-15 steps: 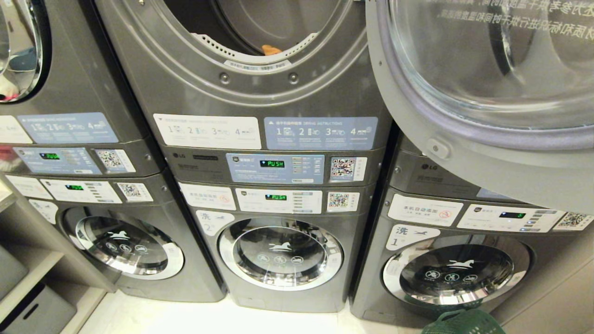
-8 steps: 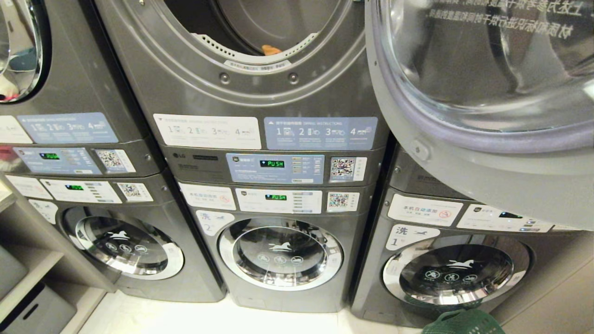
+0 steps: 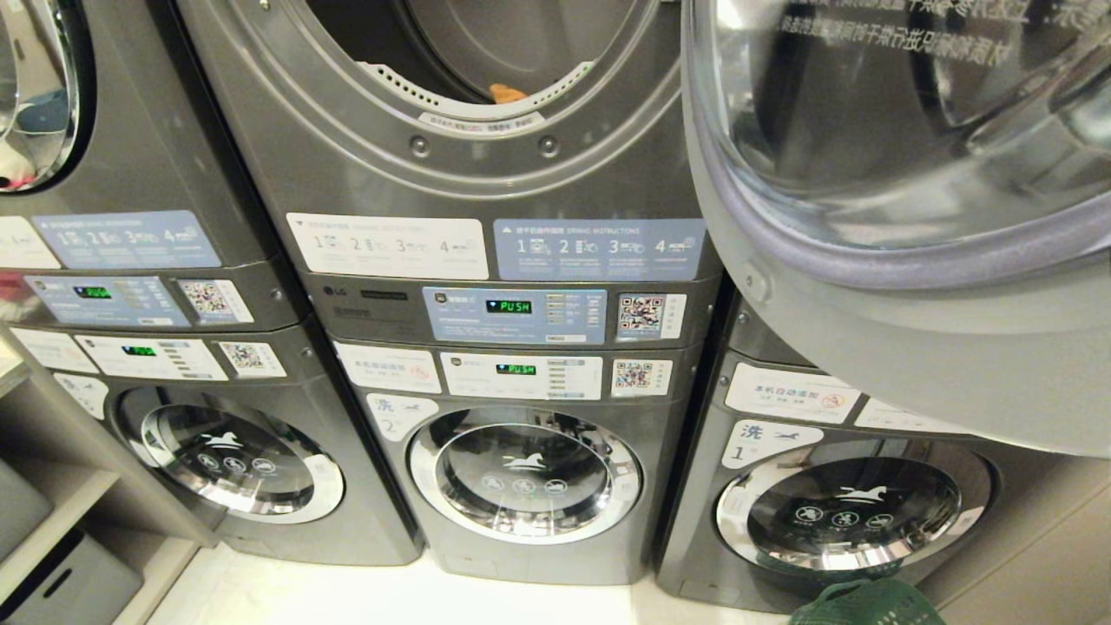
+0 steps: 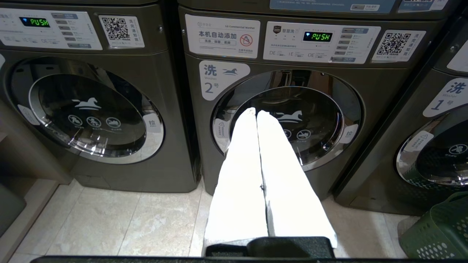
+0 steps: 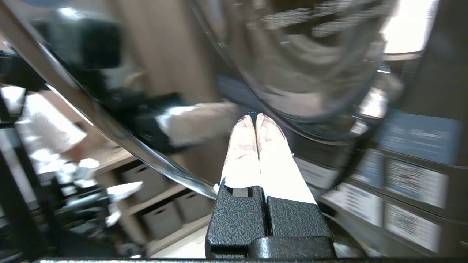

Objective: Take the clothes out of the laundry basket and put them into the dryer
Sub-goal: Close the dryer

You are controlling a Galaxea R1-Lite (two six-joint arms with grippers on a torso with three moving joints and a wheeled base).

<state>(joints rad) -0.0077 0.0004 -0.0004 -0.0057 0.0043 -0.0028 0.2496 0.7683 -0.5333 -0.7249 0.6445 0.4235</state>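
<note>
At a laundromat, the robot's right hand (image 5: 256, 118) pressed against the back of the dryer door (image 3: 903, 260), its two pale fingers closed together and gripping nothing. The glass-fronted door stood swung out on the right of the head view, hiding much of the right-hand stack. The left hand (image 4: 256, 114) hung low before washer No. 2 (image 4: 289, 124), fingers likewise pressed together and empty.

The dryer's drum (image 3: 486, 52) lay open above the middle stack, with a small orange item (image 3: 509, 92) visible at its lip. The green laundry basket (image 3: 868, 603) sat on the floor near the right-hand washer, its rim and perforated side showing; no clothes could be made out in it from these views.

Loading appeared largely finished, and the step in hand looked like closing the door. The next move would call for a steady push on the door towards the left until the latch caught, keeping clear of the orange item at the rim.

The upper machine in the middle stack carried the LG badge, and both machines' green displays read "PUSH". A blue sticker read "DRYING INSTRUCTIONS" with steps numbered 1 to 4. Labels marked washers "洗 2号" and "洗 1", another read "本机自动添加" with "LG Commercial Washer", and QR codes sat beside each panel.
</note>
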